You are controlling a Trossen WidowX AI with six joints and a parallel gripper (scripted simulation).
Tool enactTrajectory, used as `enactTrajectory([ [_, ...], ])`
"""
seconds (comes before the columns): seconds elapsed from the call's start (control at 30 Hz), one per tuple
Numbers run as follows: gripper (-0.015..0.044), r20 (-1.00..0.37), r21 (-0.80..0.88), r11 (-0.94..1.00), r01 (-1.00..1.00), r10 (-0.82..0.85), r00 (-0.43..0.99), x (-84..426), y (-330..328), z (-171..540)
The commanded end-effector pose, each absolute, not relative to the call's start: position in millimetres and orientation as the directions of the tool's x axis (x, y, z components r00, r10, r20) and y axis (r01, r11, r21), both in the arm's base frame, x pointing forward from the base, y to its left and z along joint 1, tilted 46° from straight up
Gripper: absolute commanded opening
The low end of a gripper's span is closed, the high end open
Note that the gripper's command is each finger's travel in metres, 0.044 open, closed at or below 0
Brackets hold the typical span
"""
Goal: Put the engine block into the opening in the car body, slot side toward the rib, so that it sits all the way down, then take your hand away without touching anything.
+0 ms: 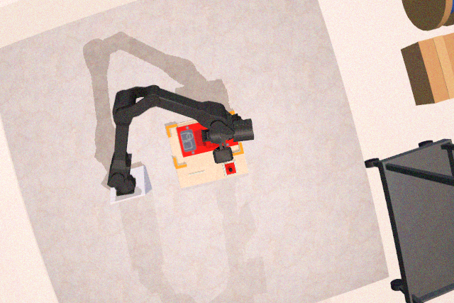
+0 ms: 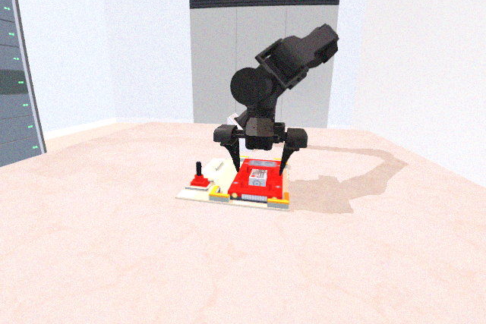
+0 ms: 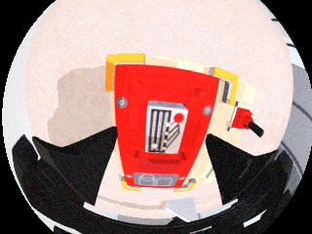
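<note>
The red car body (image 1: 201,149) (image 2: 275,191) (image 3: 132,117) lies flat between the corner brackets of the cream board. The light grey engine block (image 2: 257,180) (image 3: 165,129) sits in the middle of the body, upright, its top a little above the red deck. The wrist view shows dark slots and a red dot on its top. Whether it is fully down, and where the rib lies, I cannot tell. My gripper (image 2: 259,173) (image 3: 164,135) is open, with one finger on each side of the block and wide gaps between. The fingertips are low near the body's long edges. The arm hides the block in the top view.
The cream board (image 1: 190,181) carries yellow-and-grey corner brackets (image 2: 219,195) (image 3: 127,58). A red piece with an upright black stick (image 1: 230,168) (image 2: 199,180) (image 3: 242,118) stands on it beside the body. A dark-framed grey cart (image 1: 421,211) stands far right in the top view.
</note>
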State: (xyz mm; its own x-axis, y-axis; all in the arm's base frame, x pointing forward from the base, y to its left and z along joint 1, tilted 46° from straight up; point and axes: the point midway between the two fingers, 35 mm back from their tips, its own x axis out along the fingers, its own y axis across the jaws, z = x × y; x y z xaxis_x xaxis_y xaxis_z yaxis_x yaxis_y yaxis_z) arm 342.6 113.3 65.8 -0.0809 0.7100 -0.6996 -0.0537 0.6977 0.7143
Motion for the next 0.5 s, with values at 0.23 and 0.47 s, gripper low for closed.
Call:
enactTrajectory([
  [0.23,0.0387,-0.699,0.715,0.697,-0.054,0.712,-0.073,345.0,103.4,74.5],
  [0.47,0.0204,-0.699,0.715,0.697,-0.054,0.712,-0.073,345.0,103.4,74.5],
])
